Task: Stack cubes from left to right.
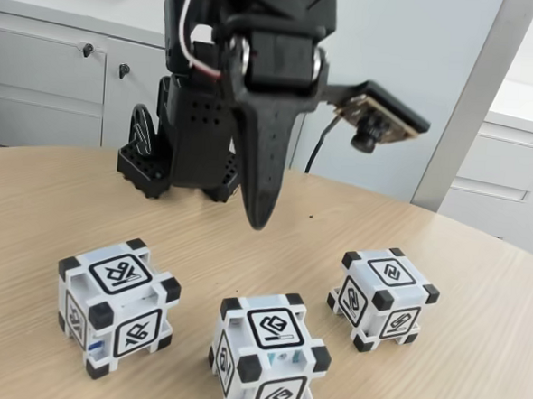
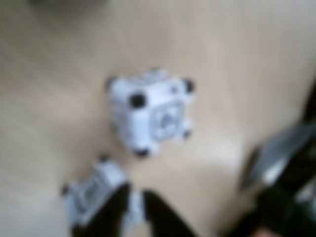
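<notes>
Spanning the scene: bench (image 1: 474,357), a pale wood-grain top with a curved far edge, carrying the arm and all three cubes.
Background: grey cabinets (image 1: 48,69) with small lock knobs stand behind the bench in the fixed view.
Arm: black arm (image 1: 199,114) rises from its base at the far side of the bench; a small camera board (image 1: 380,116) juts out to the right of it.
End effector: end effector (image 1: 258,219) hangs in the air with its tip pointing down, above the bench behind the middle cube, touching none of the cubes. In the fixed view its fingers read as one dark pointed blade. In the blurred wrist view two dark fingers (image 2: 111,210) show at the bottom edge with a narrow gap between them, so they stand slightly apart and hold nothing.
Left cube: left cube (image 1: 117,303) sits on the bench, turned a little, at the left of the row.
Middle cube: middle cube (image 1: 269,355) sits nearest the fixed camera, apart from both neighbours.
Right cube: right cube (image 1: 383,297) sits a little farther back, apart from the middle one.
Wrist view cubes: one cube (image 2: 150,112) lies mid-frame; another cube (image 2: 91,190) lies just beside the finger tips. Too blurred to match them to the row.
</notes>
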